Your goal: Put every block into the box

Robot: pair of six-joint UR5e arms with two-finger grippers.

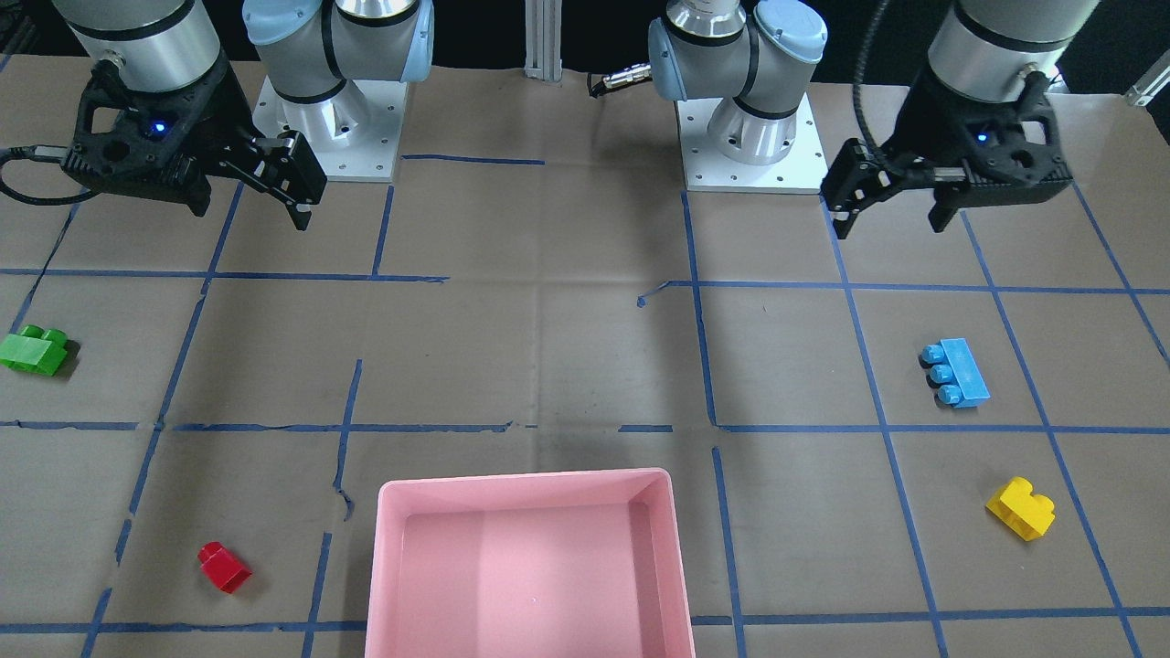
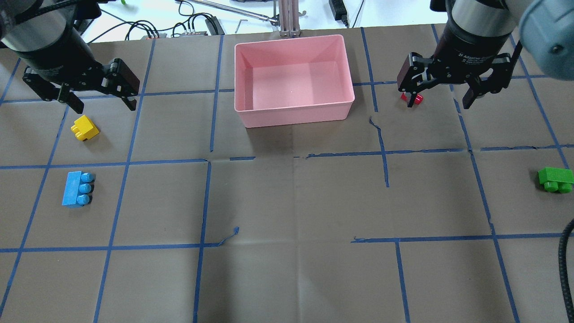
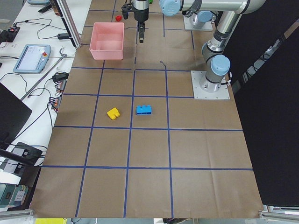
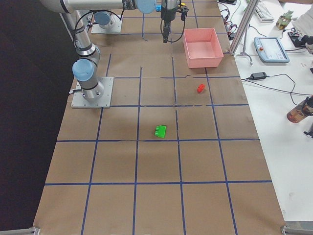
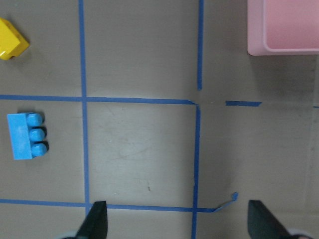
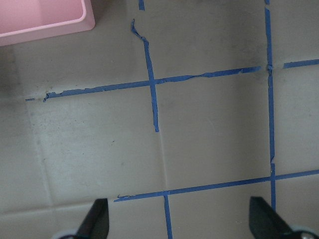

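The pink box (image 2: 291,119) stands empty at the table's far middle. The yellow block (image 2: 84,128) and the blue block (image 2: 77,188) lie on the left. The red block (image 2: 417,98) lies right of the box, partly hidden behind a finger of my right gripper (image 2: 439,101). The green block (image 2: 556,179) lies at the far right. My left gripper (image 2: 103,104) hangs open and empty, high above the table near the yellow block. My right gripper is also open and empty, high up. In the left wrist view the blue block (image 5: 26,136) and yellow block (image 5: 12,46) show at the left.
Brown paper with a blue tape grid covers the table (image 2: 296,202). The two arm bases (image 1: 749,137) stand on the robot's side. Cables and a metal post (image 2: 287,18) lie beyond the box, off the table.
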